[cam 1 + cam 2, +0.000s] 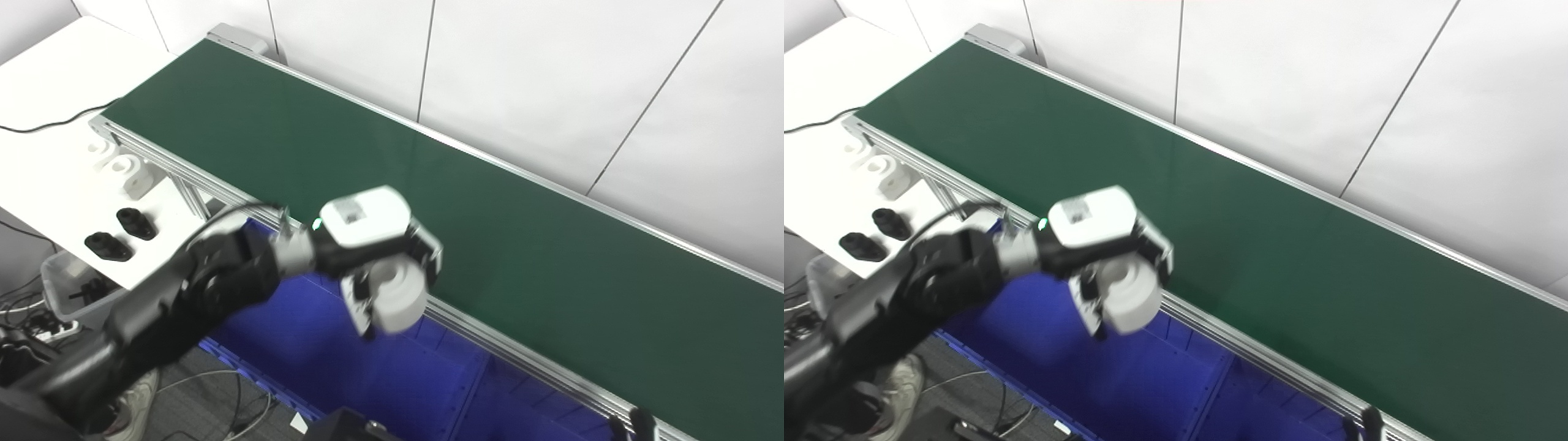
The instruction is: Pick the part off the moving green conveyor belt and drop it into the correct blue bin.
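Note:
My left hand is shut on a white cylindrical part, also seen in the right eye view. It holds the part above the near rail of the green conveyor belt, over the left blue bin. A second blue bin lies to the right of a divider. The belt carries nothing. Of my right hand only dark fingertips show at the bottom edge.
A white table at the left holds two white parts and two black parts. A grey box and cables lie on the floor below it. A white wall runs behind the belt.

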Available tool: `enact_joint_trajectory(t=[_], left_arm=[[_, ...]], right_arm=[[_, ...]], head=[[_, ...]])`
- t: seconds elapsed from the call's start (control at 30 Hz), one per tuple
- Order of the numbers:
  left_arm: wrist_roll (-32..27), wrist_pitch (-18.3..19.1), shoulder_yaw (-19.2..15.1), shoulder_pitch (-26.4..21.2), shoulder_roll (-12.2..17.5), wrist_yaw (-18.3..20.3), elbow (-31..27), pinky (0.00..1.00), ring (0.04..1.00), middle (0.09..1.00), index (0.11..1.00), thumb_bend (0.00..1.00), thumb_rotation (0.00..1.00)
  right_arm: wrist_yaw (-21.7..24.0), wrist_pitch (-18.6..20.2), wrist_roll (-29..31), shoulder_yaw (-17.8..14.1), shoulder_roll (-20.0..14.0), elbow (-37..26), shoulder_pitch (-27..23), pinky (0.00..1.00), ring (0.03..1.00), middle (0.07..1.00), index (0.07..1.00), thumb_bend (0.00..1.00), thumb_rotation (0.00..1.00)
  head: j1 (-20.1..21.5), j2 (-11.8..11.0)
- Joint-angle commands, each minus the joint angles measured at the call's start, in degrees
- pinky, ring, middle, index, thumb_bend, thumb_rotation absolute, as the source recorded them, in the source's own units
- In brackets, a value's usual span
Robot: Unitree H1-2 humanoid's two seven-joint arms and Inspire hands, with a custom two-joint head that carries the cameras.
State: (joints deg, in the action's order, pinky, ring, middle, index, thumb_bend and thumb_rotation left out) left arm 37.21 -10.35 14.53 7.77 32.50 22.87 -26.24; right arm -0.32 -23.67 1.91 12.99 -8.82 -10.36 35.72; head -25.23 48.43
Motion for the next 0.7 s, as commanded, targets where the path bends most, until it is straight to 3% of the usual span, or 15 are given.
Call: enact_joint_trajectory(t=[0.0, 0.17, 0.4, 0.53, 0.63, 0.67], left_arm=[[1.4, -2.4, -1.7, 1.1, -0.4, -4.0, 0.8, 0.29, 0.346, 0.451, 0.507, 0.52, 0.00], [5.7, -4.6, -1.2, 3.9, -2.7, -7.8, 6.7, 0.31, 0.369, 0.452, 0.509, 0.52, 0.00], [11.2, -7.3, 0.8, 1.9, -3.9, -11.8, 15.7, 0.30, 0.354, 0.446, 0.508, 0.52, 0.00], [16.7, -5.5, 2.0, 0.5, -4.8, -13.3, 19.1, 0.27, 0.330, 0.432, 0.512, 0.52, 0.00], [20.6, -2.1, 2.8, 0.2, -5.5, -11.6, 19.7, 0.28, 0.343, 0.429, 0.514, 0.52, 0.00], [21.6, -0.1, 3.0, 0.3, -5.5, -9.1, 19.0, 0.32, 0.400, 0.479, 0.543, 0.61, 0.03]], right_arm=[[1.3, -2.6, 0.7, -0.5, 0.2, -1.1, 0.3, 0.94, 0.925, 1.000, 1.000, 0.80, 0.97], [2.3, -2.8, 1.4, -1.1, 0.4, -0.7, 0.5, 0.91, 0.908, 0.987, 1.000, 0.81, 0.93], [3.4, -2.7, 2.8, -1.5, 1.4, -0.8, 0.6, 0.89, 0.892, 0.969, 1.000, 0.85, 0.87], [4.1, -2.5, 3.9, -1.5, 1.7, -0.9, 0.6, 0.90, 0.897, 0.969, 1.000, 0.86, 0.84], [4.2, -2.6, 3.5, -1.9, 2.2, -0.8, 0.6, 0.88, 0.887, 0.961, 1.000, 0.87, 0.82], [4.1, -2.5, 3.0, -2.0, 2.3, -0.8, 0.5, 0.87, 0.883, 0.957, 1.000, 0.87, 0.82]], head=[[0.3, 0.1], [1.3, 0.0], [1.8, -0.2], [2.1, 0.0], [2.5, 0.1], [2.8, 0.0]])
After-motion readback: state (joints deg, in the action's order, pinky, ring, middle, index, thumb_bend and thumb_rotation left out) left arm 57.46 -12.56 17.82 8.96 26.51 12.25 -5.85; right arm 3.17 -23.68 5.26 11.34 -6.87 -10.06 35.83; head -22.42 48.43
